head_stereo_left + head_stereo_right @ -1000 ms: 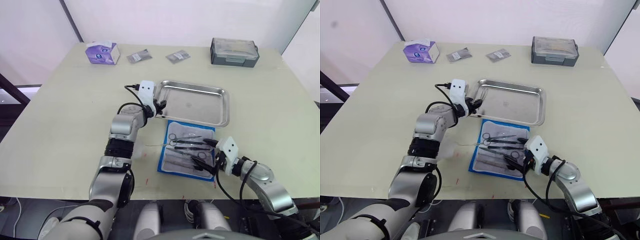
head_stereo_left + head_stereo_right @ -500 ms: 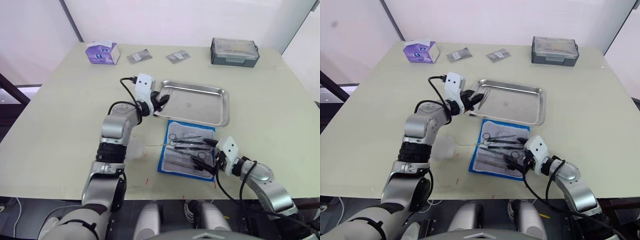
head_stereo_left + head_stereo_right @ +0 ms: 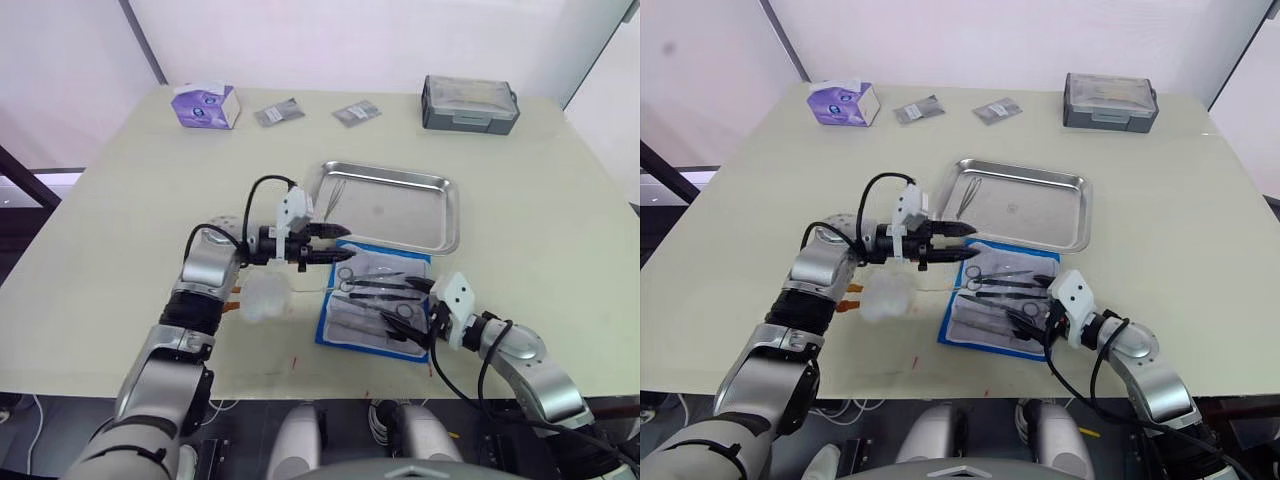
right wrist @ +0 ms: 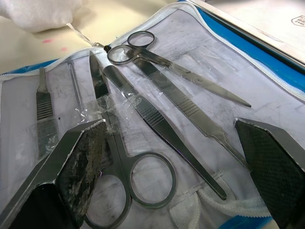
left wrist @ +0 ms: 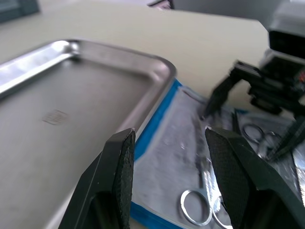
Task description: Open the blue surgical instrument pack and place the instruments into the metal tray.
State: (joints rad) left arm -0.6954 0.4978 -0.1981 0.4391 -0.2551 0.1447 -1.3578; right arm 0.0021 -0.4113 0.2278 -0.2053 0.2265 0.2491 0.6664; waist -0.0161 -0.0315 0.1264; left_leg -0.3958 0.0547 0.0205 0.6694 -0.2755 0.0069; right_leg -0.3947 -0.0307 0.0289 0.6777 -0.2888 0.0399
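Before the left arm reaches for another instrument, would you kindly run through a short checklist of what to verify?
1. Blue surgical instrument pack lies open and flat beside the metal tray: ok.
2. Left tool open and empty, over the pack's upper left corner: ok.
3. Right tool open above the scissors and forceps in the pack, gripping nothing: ok.
4. One slim instrument already lies in the tray's left end: ok.
5. Remaining instruments sit under clear pocket strips; whether they will slide free: cannot tell.
6. The two tools are both over the pack; room for both to work at once: cannot tell.
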